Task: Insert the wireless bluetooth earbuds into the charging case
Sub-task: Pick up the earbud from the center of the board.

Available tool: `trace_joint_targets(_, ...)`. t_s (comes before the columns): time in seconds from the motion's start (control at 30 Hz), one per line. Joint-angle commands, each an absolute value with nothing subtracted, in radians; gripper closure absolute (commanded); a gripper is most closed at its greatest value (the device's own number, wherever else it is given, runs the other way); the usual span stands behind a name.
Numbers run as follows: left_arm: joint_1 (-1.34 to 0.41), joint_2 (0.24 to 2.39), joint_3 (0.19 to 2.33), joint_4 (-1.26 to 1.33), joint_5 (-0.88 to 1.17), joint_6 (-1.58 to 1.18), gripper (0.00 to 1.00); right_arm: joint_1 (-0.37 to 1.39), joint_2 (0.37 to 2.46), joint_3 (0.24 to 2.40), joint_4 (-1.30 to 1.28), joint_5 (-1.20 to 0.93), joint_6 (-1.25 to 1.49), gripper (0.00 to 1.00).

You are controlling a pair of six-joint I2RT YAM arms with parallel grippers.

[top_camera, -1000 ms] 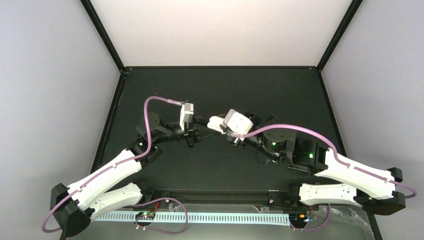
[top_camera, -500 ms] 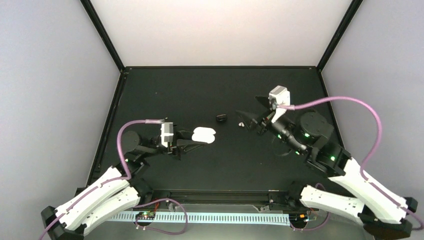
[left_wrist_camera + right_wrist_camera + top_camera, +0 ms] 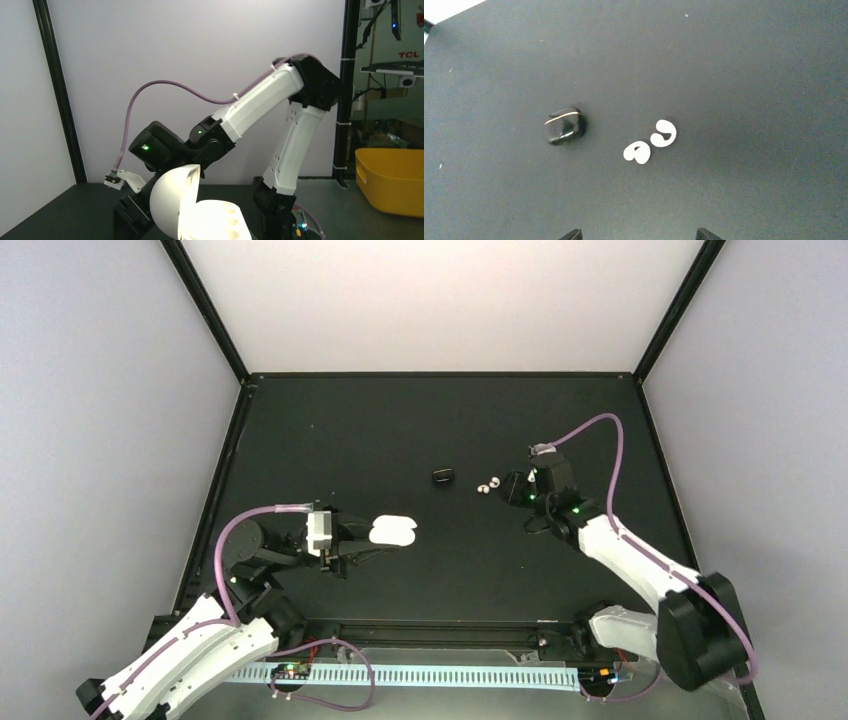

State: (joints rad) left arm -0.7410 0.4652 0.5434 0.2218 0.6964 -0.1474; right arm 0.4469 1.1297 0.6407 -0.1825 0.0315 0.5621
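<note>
White earbuds (image 3: pixel 663 133) two, case (image 3: pixel 392 531) one (black one (image 3: pixel 564 125))

Overhead view, right wrist close above same earbuds (image 3: pixel 658 140), left wrist level

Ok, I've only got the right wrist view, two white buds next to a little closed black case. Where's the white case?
Observer: The white charging case is held in the left fingers, over the near left of the table.
Operator: Is its lid up?
Observer: Yes. The left wrist view shows the lid hinged open, and the sockets in the base look empty.
</note>
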Motion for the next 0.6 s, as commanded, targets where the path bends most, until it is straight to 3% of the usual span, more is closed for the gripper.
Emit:
trace_joint_targets(0.0,-0.742,0.445,0.534,0.167,0.712,-0.098,0.98,0.405,1.253,0.667,-0.028,0.009,0.641,0.44)
trace_joint_targets(0.3,-0.741,0.423,0.51,0.166,0.701,-0.07,0.98,0.376,1.541,0.834,-0.05,0.078,0.613,0.58)
trace_joint_targets(0.57,-0.741,0.4,0.509,0.155,0.698,-0.052,0.98,0.371,1.633,0.875,-0.069,0.101,0.613,0.65)
